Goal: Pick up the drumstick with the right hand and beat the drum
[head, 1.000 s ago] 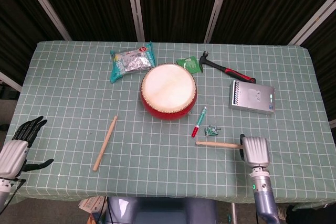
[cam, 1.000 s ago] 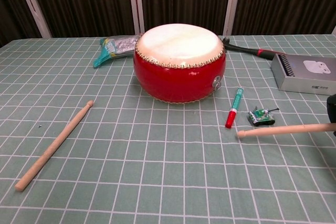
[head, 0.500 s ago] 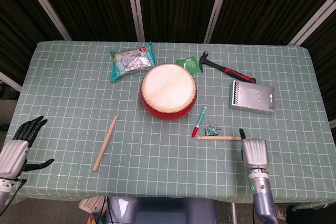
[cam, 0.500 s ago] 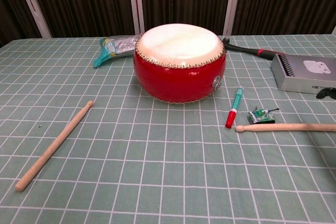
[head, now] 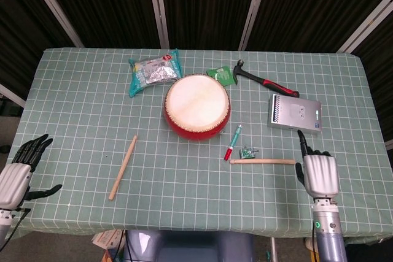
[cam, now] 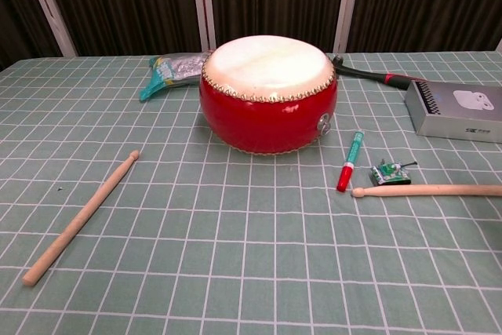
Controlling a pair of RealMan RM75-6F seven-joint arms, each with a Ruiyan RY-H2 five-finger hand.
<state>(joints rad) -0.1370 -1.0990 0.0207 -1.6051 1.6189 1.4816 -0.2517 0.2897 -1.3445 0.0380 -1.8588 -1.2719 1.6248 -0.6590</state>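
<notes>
The red drum [head: 196,107] with a pale skin stands upright mid-table, also central in the chest view [cam: 268,92]. One wooden drumstick [head: 263,161] lies flat on the cloth to the drum's front right, seen too in the chest view [cam: 427,191]. My right hand [head: 319,173] is just right of that stick's end, apart from it, index finger stretched out, the others still curled, and holding nothing. A second drumstick [head: 123,167] lies front left of the drum [cam: 82,217]. My left hand [head: 18,176] hangs off the table's left front corner, fingers spread, empty. Neither hand shows in the chest view.
A hammer [head: 265,80] and a green card [head: 220,74] lie behind the drum, with a foil packet [head: 153,72] to the back left. A grey box [head: 295,114] sits right. A red-green marker [head: 233,143] and a small green part [head: 247,151] lie by the stick's tip.
My right hand has let go of the drumstick and drawn off to the right with fingers unfolding. The stick shifted a little and now lies flat on the cloth. The left hand is unmoved.
</notes>
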